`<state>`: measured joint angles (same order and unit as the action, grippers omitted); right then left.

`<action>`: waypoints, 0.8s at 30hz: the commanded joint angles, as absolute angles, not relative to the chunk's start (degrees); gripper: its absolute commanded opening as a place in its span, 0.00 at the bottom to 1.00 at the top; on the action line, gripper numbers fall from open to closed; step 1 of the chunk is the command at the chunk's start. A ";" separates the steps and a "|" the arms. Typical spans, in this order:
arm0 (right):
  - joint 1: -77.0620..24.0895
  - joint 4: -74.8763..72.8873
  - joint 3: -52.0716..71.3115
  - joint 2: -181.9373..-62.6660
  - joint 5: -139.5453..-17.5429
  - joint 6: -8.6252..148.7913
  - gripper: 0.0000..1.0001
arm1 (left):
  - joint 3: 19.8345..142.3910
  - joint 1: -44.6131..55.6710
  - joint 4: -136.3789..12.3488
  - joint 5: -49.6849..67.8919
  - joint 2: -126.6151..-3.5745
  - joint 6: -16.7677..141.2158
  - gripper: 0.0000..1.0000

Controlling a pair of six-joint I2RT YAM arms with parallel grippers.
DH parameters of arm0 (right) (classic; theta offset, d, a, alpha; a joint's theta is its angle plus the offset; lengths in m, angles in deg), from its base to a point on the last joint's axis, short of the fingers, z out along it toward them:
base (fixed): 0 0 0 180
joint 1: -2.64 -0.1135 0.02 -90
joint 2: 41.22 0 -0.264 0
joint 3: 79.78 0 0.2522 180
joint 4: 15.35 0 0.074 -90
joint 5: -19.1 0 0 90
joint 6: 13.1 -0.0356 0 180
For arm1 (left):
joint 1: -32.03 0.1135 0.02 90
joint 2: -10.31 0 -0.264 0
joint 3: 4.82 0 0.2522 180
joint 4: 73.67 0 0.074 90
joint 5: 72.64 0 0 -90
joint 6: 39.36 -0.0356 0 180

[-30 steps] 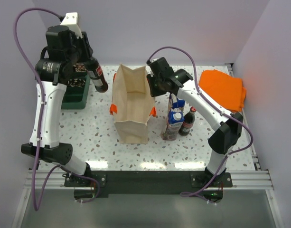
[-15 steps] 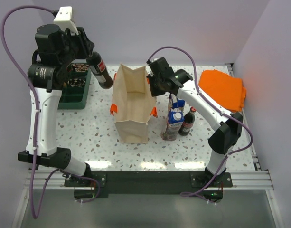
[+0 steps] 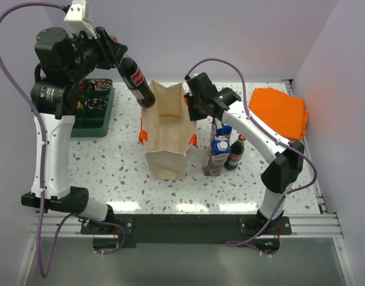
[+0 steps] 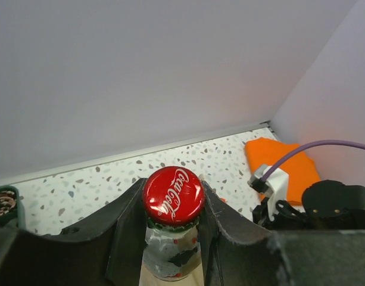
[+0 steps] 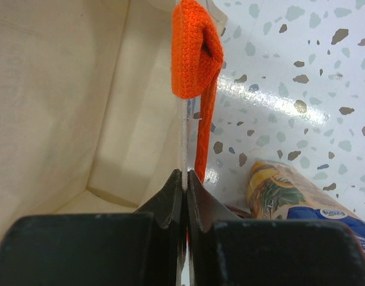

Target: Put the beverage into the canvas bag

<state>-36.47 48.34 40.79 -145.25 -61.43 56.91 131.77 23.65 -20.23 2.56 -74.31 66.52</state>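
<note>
My left gripper [image 3: 119,56] is shut on the neck of a dark cola bottle [image 3: 137,83] with a red cap [image 4: 173,195], holding it tilted in the air at the back left rim of the canvas bag [image 3: 164,128]. The bag stands open and upright, beige with orange handles [image 5: 194,53]. My right gripper [image 5: 186,179] is shut on the bag's right rim [image 5: 182,128], pinching the cloth wall between its jaws; in the top view the right gripper [image 3: 193,107] sits at the bag's back right corner.
A milk carton [image 3: 218,152], a small cola bottle [image 3: 236,152] and another carton [image 3: 217,128] stand right of the bag. A folded orange cloth [image 3: 280,110] lies at the back right. A green tray [image 3: 93,110] sits at the back left.
My left arm has lifted the cola bottle and carried it right, from over the green tray to the bag's back left rim. The right gripper has stayed on the bag's rim.
</note>
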 commanded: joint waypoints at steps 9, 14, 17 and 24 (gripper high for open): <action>-36.73 46.49 40.60 -147.04 -60.88 55.36 0.00 | 129.27 22.10 -44.26 -9.61 -70.81 74.02 0.00; -36.82 46.75 41.21 -147.48 -61.06 55.10 0.00 | 126.72 19.03 -45.76 -8.92 -71.86 72.27 0.00; -36.73 47.10 41.74 -147.66 -61.06 55.10 0.00 | 123.91 17.89 -46.29 -6.64 -72.39 70.87 0.00; -36.91 47.54 42.00 -147.39 -61.23 55.28 0.00 | 112.49 14.55 -52.79 0.12 -71.78 68.84 0.00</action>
<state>-36.45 47.18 40.81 -146.63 -61.34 56.01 114.52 16.43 -35.40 -5.51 -74.13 69.50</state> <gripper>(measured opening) 0.026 0.403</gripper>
